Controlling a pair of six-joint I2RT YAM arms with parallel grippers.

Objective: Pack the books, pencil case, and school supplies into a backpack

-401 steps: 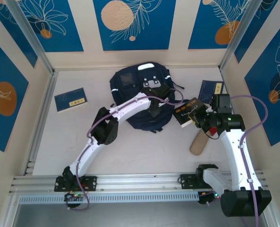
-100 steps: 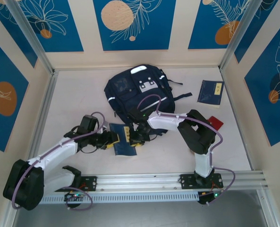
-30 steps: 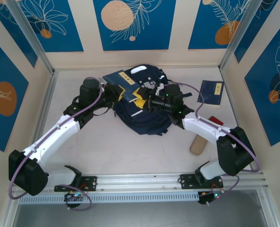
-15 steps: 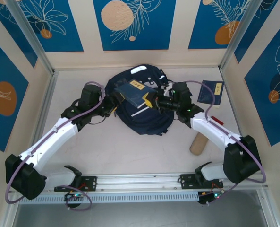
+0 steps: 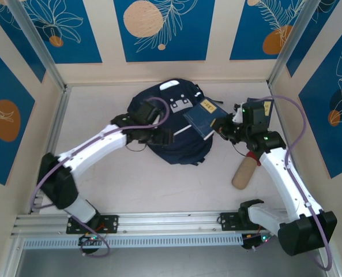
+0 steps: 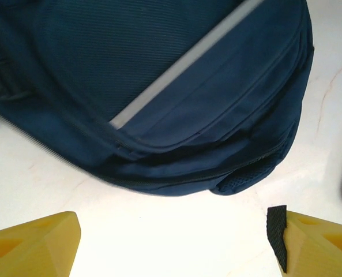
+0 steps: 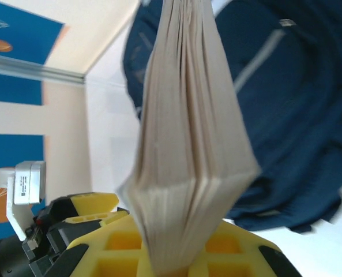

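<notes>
over the lower left of the backpack (image 5: 182,151) the left gripper (image 5: 160,137) hangs with its jaws spread wide, grasping nothing; beneath it there's just navy fabric and bare desk (image 6: 159,231). at the backpack's upper right edge a book (image 5: 200,118) sits tilted, clenched by one end in the right gripper (image 5: 224,128), pages fanning loose. my worry: i can't make out an open mouth on the bag, so the book may snag on fabric or slide off, and that one-ended grip could let it twist free.
</notes>
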